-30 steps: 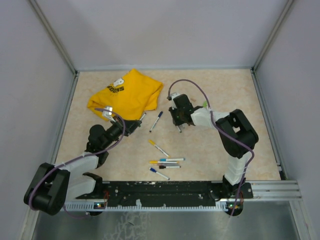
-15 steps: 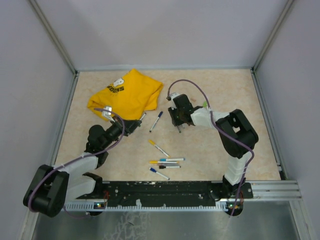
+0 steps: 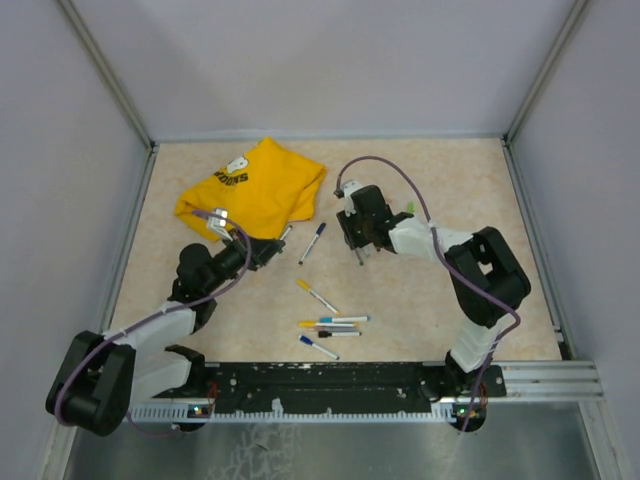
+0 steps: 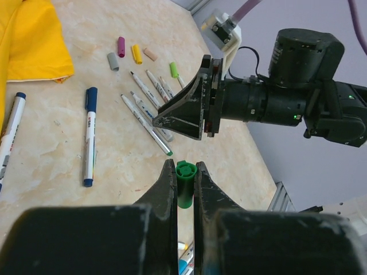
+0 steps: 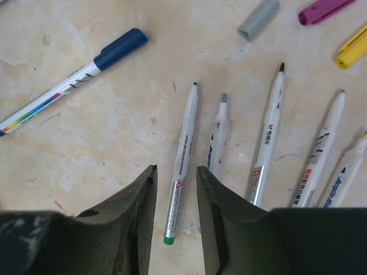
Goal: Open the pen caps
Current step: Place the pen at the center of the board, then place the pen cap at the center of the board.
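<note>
Yellow T-shirt [image 3: 255, 190] lies near the blue-capped pen [image 3: 312, 243].

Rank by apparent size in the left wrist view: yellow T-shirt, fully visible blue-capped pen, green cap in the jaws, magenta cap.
1. yellow T-shirt, though cropped.
2. blue-capped pen.
3. green cap, though it sits nearest the camera.
4. magenta cap.

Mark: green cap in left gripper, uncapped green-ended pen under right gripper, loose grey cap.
green cap [image 4: 185, 184], left wrist view, cap body.
green-ended pen [image 5: 183, 154], right wrist view, mid barrel.
grey cap [image 5: 258, 18], right wrist view, middle.
</note>
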You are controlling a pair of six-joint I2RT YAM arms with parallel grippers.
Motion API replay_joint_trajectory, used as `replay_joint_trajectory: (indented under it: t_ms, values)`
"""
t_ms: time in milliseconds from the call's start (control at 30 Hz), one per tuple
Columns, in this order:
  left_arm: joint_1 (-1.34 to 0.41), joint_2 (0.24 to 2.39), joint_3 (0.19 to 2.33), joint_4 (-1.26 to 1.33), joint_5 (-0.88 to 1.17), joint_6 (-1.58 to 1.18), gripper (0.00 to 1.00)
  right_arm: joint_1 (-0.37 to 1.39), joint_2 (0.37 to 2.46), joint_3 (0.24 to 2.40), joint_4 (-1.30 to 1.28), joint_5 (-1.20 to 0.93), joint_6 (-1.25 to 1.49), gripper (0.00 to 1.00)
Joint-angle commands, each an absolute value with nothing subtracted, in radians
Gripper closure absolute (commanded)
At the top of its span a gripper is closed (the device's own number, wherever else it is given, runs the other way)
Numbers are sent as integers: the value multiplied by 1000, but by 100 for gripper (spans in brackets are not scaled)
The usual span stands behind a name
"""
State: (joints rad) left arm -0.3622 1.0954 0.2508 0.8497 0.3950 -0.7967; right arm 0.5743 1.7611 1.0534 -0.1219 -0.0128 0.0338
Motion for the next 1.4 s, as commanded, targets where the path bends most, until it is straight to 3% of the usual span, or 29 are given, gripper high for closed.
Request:
replay_joint_trajectory:
  t_ms: [0,567,633,733,800,1067,1367]
  values:
    - [-360,1101,305,788,420,-758,100,578,1673,1053,-80,-12,-3,66]
    - [-541,1278,596,474,182,-579,100,577,1370,998,-111,-51,-202,66]
    - [-564,1324,654,420,142,-561,100,569,1331,981,-118,-66,-224,59]
    - [-593,1409,732,373,101,-549,100,541,1271,934,-103,-113,-249,38]
    - [-604,1460,786,331,75,-546,100,513,1243,913,-111,-178,-276,30]
    - [-612,1672,1033,166,1,-535,100,417,1227,937,-182,-330,-274,28]
    - [-612,1945,1368,-45,-66,-516,100,393,1235,932,-178,-344,-268,29]
